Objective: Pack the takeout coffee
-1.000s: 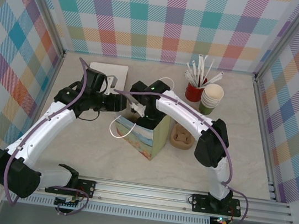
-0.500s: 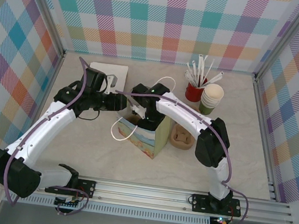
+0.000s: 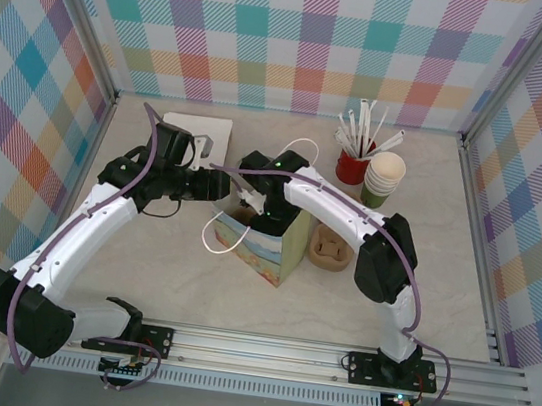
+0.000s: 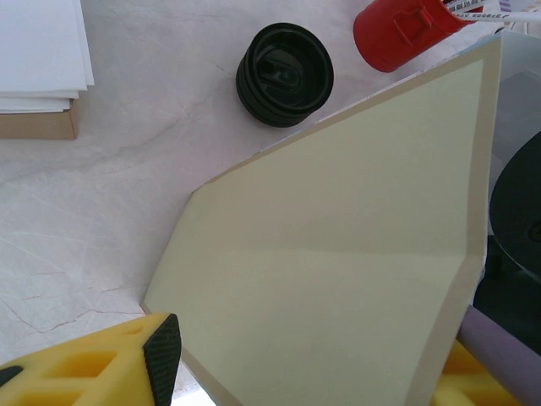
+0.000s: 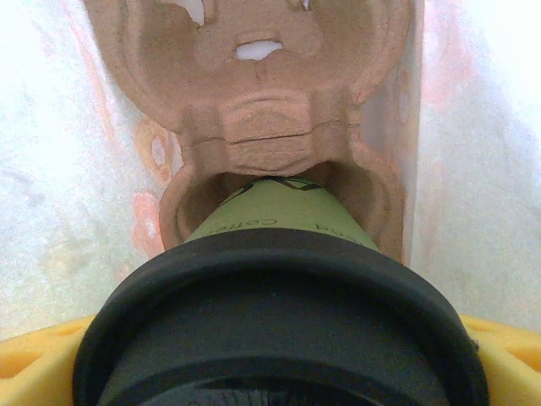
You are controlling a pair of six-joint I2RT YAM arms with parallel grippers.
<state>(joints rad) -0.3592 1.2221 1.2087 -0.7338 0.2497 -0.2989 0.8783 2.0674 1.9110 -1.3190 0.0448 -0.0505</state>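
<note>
Currently: takeout coffee [image 5: 279, 227], lidded, likely light, crushable, spillable; inside paper bag [image 3: 279, 255], base at pulp carrier [image 5: 254, 110] pocket. Right gripper [image 5: 279, 368] clamped on upper cup, a sensible hold. Left gripper [image 4: 317, 370] astride bag wall, grip unclear.

Red straw cup [image 3: 353, 167] nr cup stack [image 3: 383, 179]; napkins [image 3: 216, 127] rear-L.

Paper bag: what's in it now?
In the printed paper bag: a brown pulp cup carrier, with the olive-green, black-lidded paper cup in the mouth of its near pocket. Cup base and bag floor are covered.
</note>
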